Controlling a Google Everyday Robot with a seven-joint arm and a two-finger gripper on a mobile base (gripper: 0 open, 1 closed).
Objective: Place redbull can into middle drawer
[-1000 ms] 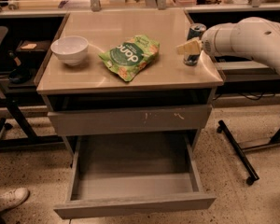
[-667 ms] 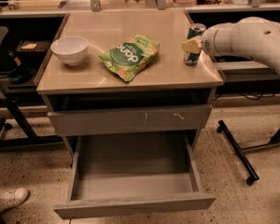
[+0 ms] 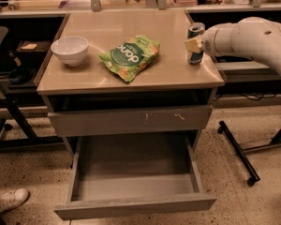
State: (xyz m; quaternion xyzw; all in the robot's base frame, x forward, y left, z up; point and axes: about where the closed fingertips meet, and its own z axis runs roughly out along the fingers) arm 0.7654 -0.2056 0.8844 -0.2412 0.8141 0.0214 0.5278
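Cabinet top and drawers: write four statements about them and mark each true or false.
1. The redbull can stands upright on the cabinet top. True.
2. The middle drawer is shut. False: it stands open.
3. The gripper hangs above the open drawer. False: it is at the can, by the top's right edge.
4. The green snack bag lies between the white bowl and the can. True.

Gripper (image 3: 195,45), pale matt plastic, sits against the redbull can (image 3: 195,32), whose metal gleams. Green snack bag (image 3: 131,56) is glossy and crinkled, white bowl (image 3: 70,49) smooth, tabletop (image 3: 126,26) softly sheened, middle drawer (image 3: 136,206) dull matt grey.
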